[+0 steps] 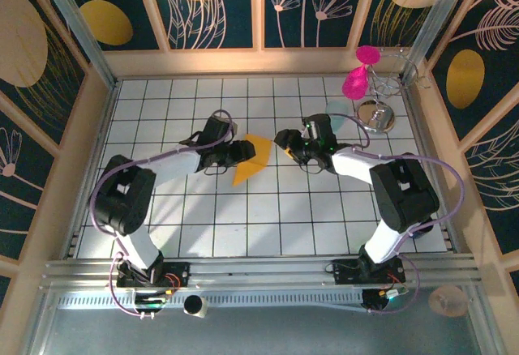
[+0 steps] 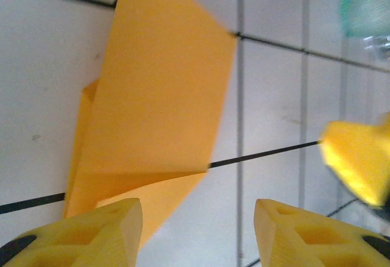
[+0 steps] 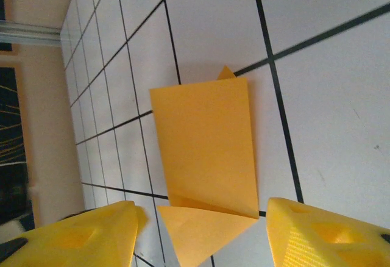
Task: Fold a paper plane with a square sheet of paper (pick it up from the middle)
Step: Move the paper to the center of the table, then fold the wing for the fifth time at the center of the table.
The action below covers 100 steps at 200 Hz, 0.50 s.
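Left gripper (image 1: 241,152): we record its jaws spread wide in the left wrist view (image 2: 198,218), holding nothing; its left finger (image 2: 100,233) sits at the near corner of the sheet of paper (image 2: 158,102), and we cannot tell whether the two touch; right gripper (image 1: 281,139): jaws likewise spread wide (image 3: 201,227), holding nothing, with the sheet (image 3: 204,148) lying just ahead of the gap between them; sheet of paper (image 1: 252,159): orange-yellow, partly folded with one flap laid over the rest, lying on the white tiled table (image 1: 268,225) near its middle, between the two grippers and just beside the left one; we note a yellow finger of the right gripper (image 2: 359,160), blurred, at the right edge of the left wrist view; pale teal cup (image 1: 336,112): standing further back on the right, well apart from the sheet.
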Each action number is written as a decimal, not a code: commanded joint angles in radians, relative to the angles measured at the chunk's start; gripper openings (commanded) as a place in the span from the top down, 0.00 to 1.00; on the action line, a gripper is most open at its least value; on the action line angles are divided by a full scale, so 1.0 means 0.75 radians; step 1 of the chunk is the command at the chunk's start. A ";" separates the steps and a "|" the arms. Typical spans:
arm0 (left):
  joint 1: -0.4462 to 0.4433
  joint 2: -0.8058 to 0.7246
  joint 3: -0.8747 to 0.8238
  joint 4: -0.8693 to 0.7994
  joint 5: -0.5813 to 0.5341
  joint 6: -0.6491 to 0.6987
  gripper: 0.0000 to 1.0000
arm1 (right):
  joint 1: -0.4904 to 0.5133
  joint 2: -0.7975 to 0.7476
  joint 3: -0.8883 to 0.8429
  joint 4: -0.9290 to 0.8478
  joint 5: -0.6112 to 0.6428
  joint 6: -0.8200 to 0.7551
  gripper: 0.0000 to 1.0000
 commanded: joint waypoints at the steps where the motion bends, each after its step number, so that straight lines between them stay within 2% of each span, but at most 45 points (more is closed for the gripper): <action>1: 0.005 -0.048 -0.096 0.079 0.024 -0.105 0.49 | 0.034 -0.034 -0.025 0.005 0.000 0.036 0.42; 48: 0.005 -0.010 -0.177 0.166 0.064 -0.197 0.54 | 0.057 -0.018 -0.063 0.045 -0.031 0.086 0.41; 100: 0.013 0.066 -0.195 0.116 -0.050 -0.240 0.57 | 0.065 0.026 -0.051 0.069 -0.091 0.101 0.42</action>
